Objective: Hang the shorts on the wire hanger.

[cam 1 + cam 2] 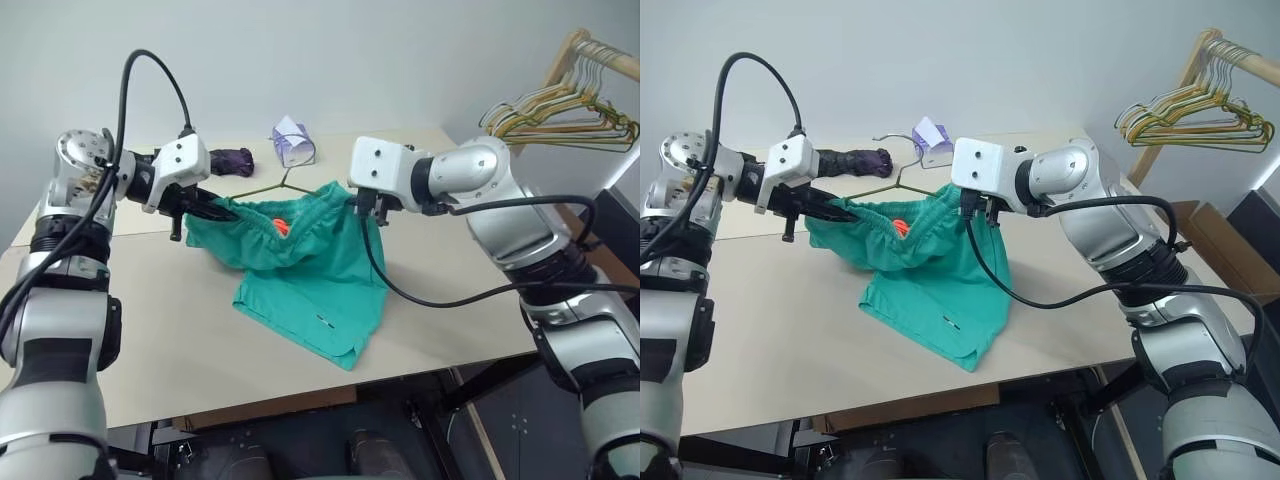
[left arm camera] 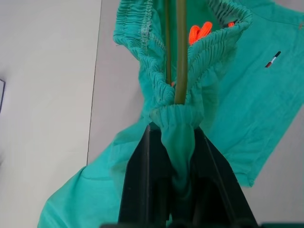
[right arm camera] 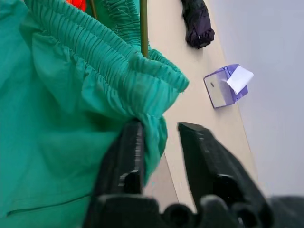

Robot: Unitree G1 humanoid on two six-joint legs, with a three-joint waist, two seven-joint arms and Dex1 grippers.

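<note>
Two grippers at the shorts' waistband: left clamping waistband, right parted.

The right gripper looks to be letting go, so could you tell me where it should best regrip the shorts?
Probably the gathered waistband of the shorts, from their right side: it bunches into a thick ridge just beyond the open right gripper, beside the wire hanger.

Back of my table, plus the rack off to my right.
Dark purple umbrella lies near a small purple box, perhaps tissues; yellow, green and tan hangers crowd a wooden rail.
</note>
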